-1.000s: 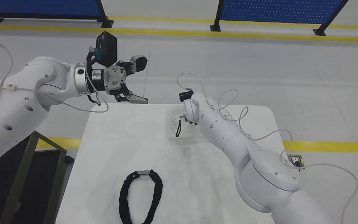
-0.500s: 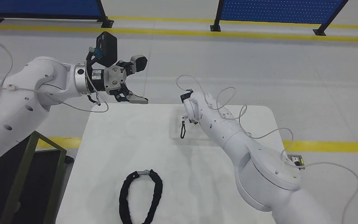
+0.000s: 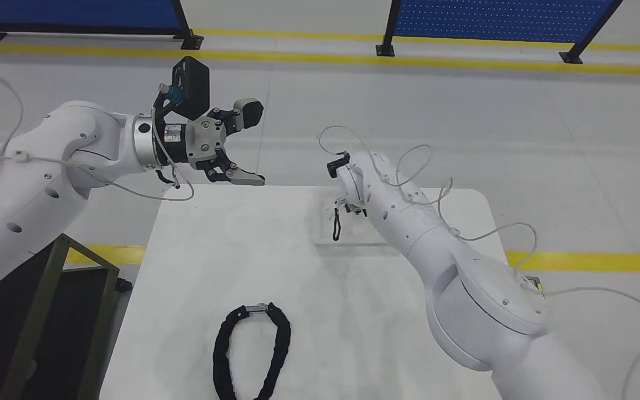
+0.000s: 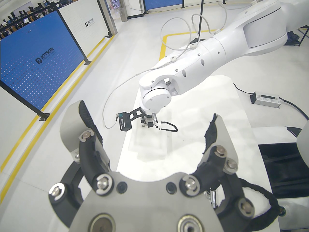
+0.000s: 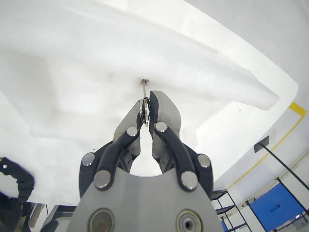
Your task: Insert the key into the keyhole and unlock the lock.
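we see the right gripper (image 5: pixel 146 107) clamped on the ring end of the key (image 5: pixel 144 90), and the key's tip meets a small dark hole in a white foam block (image 5: pixel 96 49). in the top view this sits at the upper middle of the frame, on the far part of the table (image 3: pixel 200 260), and a black strap (image 3: pixel 336 228) hangs down below the gripper over the foam. the lock (image 3: pixel 222 345), a black-sleeved chain curled into a loop with a metal piece at its top, lies at the lower left-centre of the frame, well apart from the key. the left gripper (image 3: pixel 252 145) hangs at the upper left, over the table's far left corner, with its fingers wide apart and nothing between them
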`<state>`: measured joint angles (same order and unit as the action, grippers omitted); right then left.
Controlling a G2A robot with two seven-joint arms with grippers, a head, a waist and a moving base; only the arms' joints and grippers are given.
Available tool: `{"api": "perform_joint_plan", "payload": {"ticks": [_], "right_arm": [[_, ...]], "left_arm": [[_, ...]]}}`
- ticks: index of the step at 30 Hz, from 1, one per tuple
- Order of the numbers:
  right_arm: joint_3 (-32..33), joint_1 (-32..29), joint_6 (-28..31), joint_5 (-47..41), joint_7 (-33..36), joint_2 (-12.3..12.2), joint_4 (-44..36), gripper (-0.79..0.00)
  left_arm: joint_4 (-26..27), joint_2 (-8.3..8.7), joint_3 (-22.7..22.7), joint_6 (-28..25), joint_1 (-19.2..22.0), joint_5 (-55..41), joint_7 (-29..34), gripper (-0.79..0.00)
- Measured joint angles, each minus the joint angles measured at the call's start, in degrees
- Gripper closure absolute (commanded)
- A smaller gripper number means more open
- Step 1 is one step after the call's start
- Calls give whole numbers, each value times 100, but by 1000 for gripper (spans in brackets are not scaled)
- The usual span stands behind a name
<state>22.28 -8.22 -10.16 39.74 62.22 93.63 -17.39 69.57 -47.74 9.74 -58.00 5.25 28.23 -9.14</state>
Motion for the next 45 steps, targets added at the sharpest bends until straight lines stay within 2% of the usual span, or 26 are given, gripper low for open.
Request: {"api": "perform_joint_plan", "payload": {"ticks": [11, 16, 22, 28, 38, 45], "right_arm": [[174, -272, -1319, -19, -274, 98, -43, 0], [174, -402, -1296, 35, -161, 168, -29, 0], [350, -291, -993, -109, -277, 152, 134, 0], [510, -136, -266, -172, -341, 48, 154, 0], [916, -74, 2093, -598, 72, -312, -69, 0], [1279, -87, 3283, -954, 526, -648, -383, 0]], "left_arm": [[0, 0, 0, 0, 0, 0, 0, -785], [0, 0, 0, 0, 0, 0, 0, -785], [0, 0, 0, 0, 0, 0, 0, -785], [0, 0, 0, 0, 0, 0, 0, -785], [0, 0, 0, 0, 0, 0, 0, -785], [0, 0, 0, 0, 0, 0, 0, -785]]}}
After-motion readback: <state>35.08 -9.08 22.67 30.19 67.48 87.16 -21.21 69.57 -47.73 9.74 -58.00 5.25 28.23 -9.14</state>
